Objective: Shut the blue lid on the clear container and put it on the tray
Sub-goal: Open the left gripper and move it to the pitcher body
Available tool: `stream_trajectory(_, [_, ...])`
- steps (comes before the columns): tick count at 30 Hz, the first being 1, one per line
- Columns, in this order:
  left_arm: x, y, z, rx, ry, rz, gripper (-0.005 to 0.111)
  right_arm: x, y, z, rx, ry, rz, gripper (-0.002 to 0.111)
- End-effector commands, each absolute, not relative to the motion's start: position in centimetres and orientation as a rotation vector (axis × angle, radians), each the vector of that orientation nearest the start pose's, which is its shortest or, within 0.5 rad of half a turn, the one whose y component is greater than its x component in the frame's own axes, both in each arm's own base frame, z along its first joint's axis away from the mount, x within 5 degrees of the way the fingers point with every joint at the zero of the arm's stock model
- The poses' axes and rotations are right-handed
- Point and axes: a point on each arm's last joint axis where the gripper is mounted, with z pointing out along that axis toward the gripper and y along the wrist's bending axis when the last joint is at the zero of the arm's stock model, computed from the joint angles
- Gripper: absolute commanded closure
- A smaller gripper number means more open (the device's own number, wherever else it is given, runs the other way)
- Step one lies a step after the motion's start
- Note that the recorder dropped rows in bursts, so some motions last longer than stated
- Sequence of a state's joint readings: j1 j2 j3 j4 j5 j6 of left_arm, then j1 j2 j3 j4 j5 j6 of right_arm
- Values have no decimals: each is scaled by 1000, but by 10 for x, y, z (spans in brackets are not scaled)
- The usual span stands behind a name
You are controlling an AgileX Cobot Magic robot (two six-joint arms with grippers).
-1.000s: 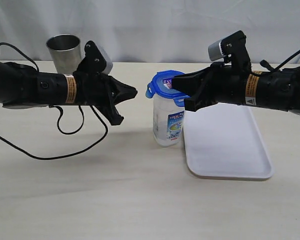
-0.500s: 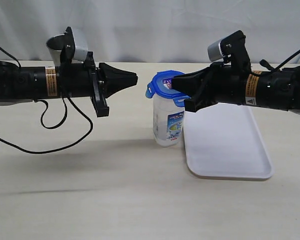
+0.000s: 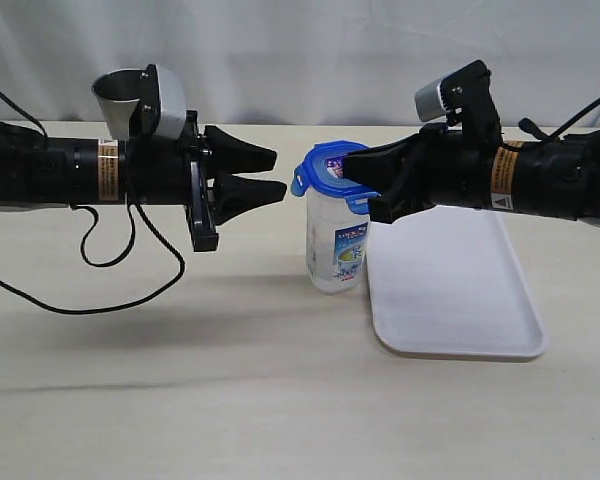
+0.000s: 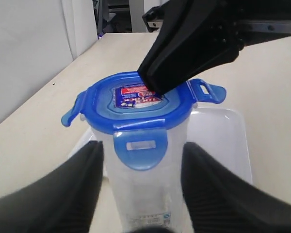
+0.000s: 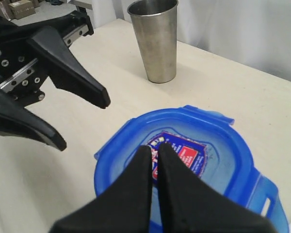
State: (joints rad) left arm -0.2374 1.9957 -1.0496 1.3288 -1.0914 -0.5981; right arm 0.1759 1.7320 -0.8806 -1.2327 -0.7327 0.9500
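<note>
a: how far along was it?

b: about halfway, by my reading. the blue lid (image 3: 325, 165) sat on top of the clear container (image 3: 336, 250), but its flaps stuck out sideways, so i'd judge none of them was snapped down.

a: and the pincers?

b: the right gripper (image 5: 153, 149) was closed, empty, with its joined tips pressed on the sticker at the lid's centre, which looked like holding it down. the left gripper (image 3: 279, 171) was parted, gripping nothing, level with the lid and just beside its near flap without touching.

a: so the flaps were what came next?

b: that's my guess. in the left wrist view one flap hung right between the open fingers (image 4: 82, 179), a fair set-up for pinching it shut.

a: where did the container stand?

b: upright on the table (image 3: 230, 400), just beside the tray (image 3: 460, 300), not on it. the tray held nothing. so latching was left, then the lift onto the tray.
</note>
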Motion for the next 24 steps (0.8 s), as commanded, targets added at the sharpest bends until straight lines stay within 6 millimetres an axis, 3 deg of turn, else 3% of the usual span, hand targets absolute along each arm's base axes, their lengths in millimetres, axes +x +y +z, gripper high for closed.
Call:
stream_trajectory(1, [344,-165,164,1264,1452,-817,46,326,116,197,-794,1887,667,104])
stream_trajectory(6, [344,-167,149,1269,1481,-861,38,326,116,197,-794,1887,667,104])
stream_trajectory(13, [341,-189,112,1249,1434,-901,38,326,116,197,-787,1891,672,104])
stream_trajectory(20, [342,-212,93,1135,1464,-845,38,326,116,197,-787,1891,672,104])
stream_trajectory(24, [340,-220,87,1160,1440,-817,38,326,116,197,-778,1898,680,104])
